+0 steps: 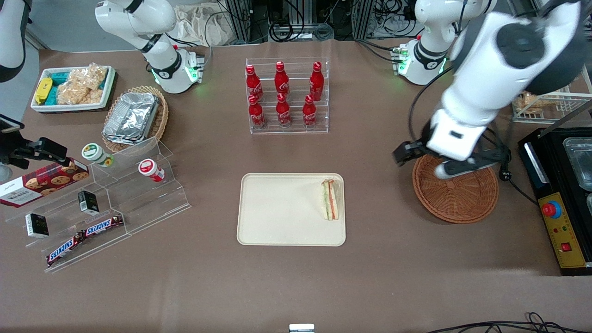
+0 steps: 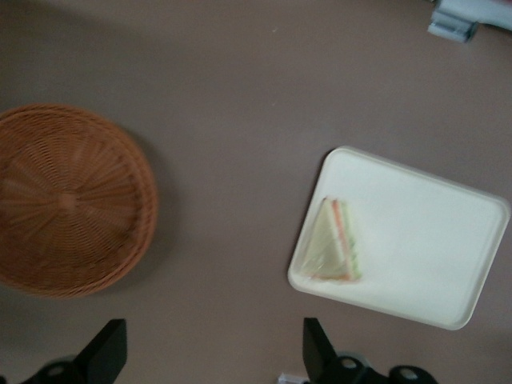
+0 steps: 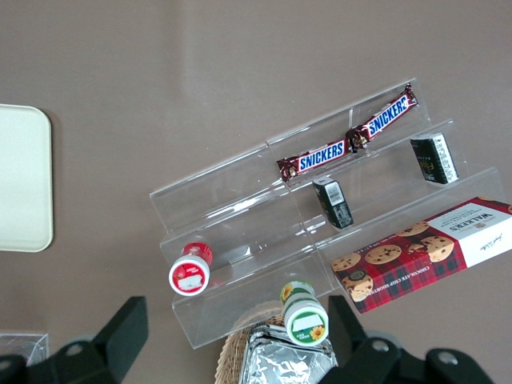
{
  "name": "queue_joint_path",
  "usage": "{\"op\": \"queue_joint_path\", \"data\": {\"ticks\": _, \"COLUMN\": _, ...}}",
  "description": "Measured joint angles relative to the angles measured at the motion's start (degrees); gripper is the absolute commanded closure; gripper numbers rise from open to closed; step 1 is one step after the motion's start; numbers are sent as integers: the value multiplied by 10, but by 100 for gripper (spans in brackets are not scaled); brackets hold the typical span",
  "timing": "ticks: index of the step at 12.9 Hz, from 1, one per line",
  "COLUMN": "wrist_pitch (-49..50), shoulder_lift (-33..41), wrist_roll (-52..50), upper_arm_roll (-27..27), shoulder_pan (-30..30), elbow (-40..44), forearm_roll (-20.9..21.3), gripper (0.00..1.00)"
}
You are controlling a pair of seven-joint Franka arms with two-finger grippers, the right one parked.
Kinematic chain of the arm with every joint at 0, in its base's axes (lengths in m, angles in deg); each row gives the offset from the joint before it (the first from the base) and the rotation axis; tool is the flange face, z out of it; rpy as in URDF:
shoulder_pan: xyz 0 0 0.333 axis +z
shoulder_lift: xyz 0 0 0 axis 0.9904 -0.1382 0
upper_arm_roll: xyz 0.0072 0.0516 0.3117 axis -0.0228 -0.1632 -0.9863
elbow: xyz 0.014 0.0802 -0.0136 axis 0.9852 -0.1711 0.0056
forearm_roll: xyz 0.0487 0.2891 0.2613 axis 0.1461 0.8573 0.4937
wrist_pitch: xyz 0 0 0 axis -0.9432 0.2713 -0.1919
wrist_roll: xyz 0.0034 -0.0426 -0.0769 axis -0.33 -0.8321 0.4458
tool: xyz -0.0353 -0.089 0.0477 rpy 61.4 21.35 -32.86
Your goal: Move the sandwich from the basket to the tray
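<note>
One sandwich (image 1: 330, 200): it lies on the tray (image 1: 277, 210), close to the rim at the working arm's end, its orange, green and white layers showing edge-on; the clear wrap is only faintly visible in the left wrist view (image 2: 334, 252).
Tray: flat and cream-beige, on the brown table (image 1: 296, 286), nearer the front camera than the bottle rack; apart from the sandwich its surface is bare.
Snack shelf (image 1: 111, 199): clear stepped acrylic toward the parked arm's end, holding two Snickers bars (image 1: 83, 238), small dark packets and two round cups; a cookie box (image 1: 39, 182) on its top step is cut off by the picture's edge.
Basket (image 1: 455, 196): round, reddish-brown wicker, well apart from the tray toward the working arm's end; its rim farthest from the camera is hidden by the arm in the front view, while the left wrist view shows most of the bowl (image 2: 68, 200) with nothing in it.
Gripper (image 1: 423, 162): it hangs above the basket's rim, partly masked by the white wrist; only one dark finger (image 1: 404, 152) shows plainly from the front.
Fingers: in the left wrist view the two dark tips (image 2: 104, 352) stand wide apart, holding nothing and touching nothing.
Bottle rack (image 1: 286, 95): six red cola bottles in a clear stand, farther from the camera than the tray.
</note>
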Motion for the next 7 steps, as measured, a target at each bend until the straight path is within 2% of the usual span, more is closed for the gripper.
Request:
{"op": "queue_joint_path", "data": {"ticks": 2, "wrist_pitch": 84, "shoulder_lift": 22, "wrist_roll": 81, "upper_arm_roll": -89, "shoulder_pan": -37, "elbow": 24, "forearm_roll": -7, "gripper": 1}}
{"op": "queue_joint_path", "data": {"ticks": 4, "wrist_pitch": 135, "shoulder_lift": 49, "wrist_roll": 142, "upper_arm_roll": -154, "shoulder_pan": -64, "elbow": 25, "forearm_roll": -8, "gripper": 1}}
{"op": "queue_joint_path", "data": {"ticks": 7, "wrist_pitch": 167, "shoulder_lift": 75, "wrist_roll": 218, "upper_arm_roll": -211, "shoulder_pan": -82, "elbow": 16, "forearm_roll": -9, "gripper": 1}}
